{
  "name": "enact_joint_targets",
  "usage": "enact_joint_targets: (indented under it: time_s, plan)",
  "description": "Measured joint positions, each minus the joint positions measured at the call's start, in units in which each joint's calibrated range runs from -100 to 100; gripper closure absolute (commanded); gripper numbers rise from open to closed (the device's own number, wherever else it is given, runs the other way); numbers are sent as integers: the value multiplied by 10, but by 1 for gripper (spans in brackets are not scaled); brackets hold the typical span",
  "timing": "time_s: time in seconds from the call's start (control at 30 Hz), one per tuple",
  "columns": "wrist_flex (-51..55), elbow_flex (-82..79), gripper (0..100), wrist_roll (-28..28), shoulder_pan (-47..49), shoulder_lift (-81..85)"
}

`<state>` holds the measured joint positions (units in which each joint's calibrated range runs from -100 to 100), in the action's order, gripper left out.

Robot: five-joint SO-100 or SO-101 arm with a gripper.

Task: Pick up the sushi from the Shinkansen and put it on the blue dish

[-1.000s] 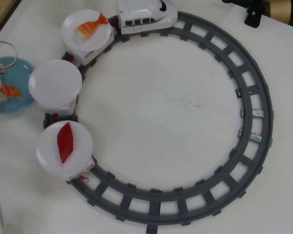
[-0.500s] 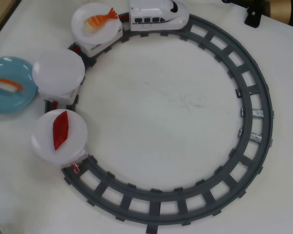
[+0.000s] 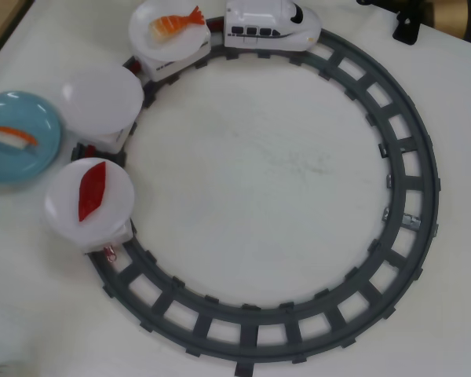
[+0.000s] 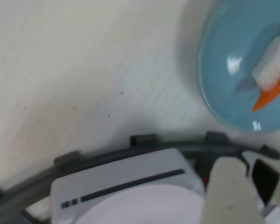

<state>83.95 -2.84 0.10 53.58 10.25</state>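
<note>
The sushi [image 3: 14, 138], an orange slab on white rice, lies on the blue dish [image 3: 33, 161] at the left edge of the overhead view. The wrist view shows the same sushi [image 4: 272, 73] on the blue dish [image 4: 224, 88] at the top right. The white Shinkansen [image 3: 271, 25] is at the top of the grey track, pulling cars with white plates. My gripper [image 4: 246, 170] shows only in the wrist view, at the bottom right, as a beige finger [image 4: 231, 191] above a train car [image 4: 126, 179]. Nothing is seen held in it, and the overhead view does not show it.
The grey ring track [image 3: 412, 196] fills the table's middle. Behind the train ride a plate with an orange shrimp piece [image 3: 175, 23], a bare white plate [image 3: 102, 98] and a plate with a dark red piece [image 3: 91, 191]. A black mount [image 3: 408, 23] sits at the top right.
The train and its three plates have rolled clockwise along the track. The gripper seen over the blue dish a second ago has left the overhead view. The sushi stays on the dish.
</note>
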Motion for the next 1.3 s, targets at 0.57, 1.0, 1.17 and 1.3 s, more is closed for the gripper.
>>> enact_joint_targets:
  time_s: [0.57,1.0,1.17,1.3]
  plan:
    - [-194,-615,96,1,1,520]
    - [-165,-888,96,1,-16,871]
    - [-165,-898,96,0,-14,872]
    - [-165,-898,96,0,-14,873]
